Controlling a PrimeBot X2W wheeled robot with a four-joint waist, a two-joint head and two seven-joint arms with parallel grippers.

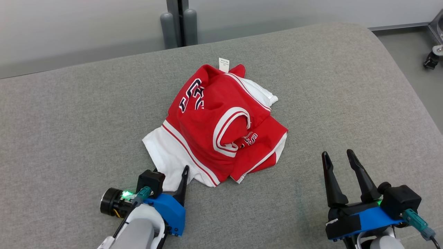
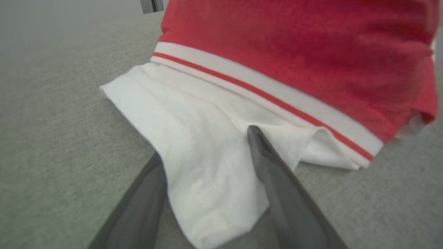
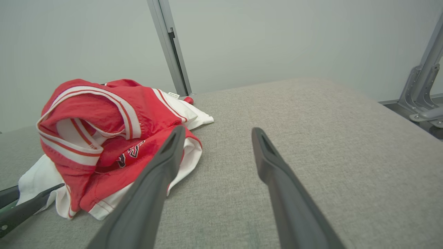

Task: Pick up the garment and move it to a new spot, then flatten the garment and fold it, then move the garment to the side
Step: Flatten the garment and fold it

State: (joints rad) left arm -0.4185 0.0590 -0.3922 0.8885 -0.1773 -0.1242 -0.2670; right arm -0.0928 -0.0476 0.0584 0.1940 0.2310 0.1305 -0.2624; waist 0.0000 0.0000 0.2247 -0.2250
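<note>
From the head: garment [image 1: 207, 131] heaped at the middle of the grey woven pad [image 1: 69, 121], a white tag [image 1: 224, 64] at its far edge. Closer, from the left wrist: soft white flap lying between the wide-spread fingers of the left gripper [image 2: 204, 143], not pinched. From the right wrist: matte red cloth with ribbed white-and-red trim, bulging up in folds. Right gripper [image 1: 337, 153] open and empty, apart from the heap, over the pad.

Bright, even soft light, faint shadows, head view sharp, garment [image 2: 294, 52] blurred in left wrist view, perhaps defocused
</note>
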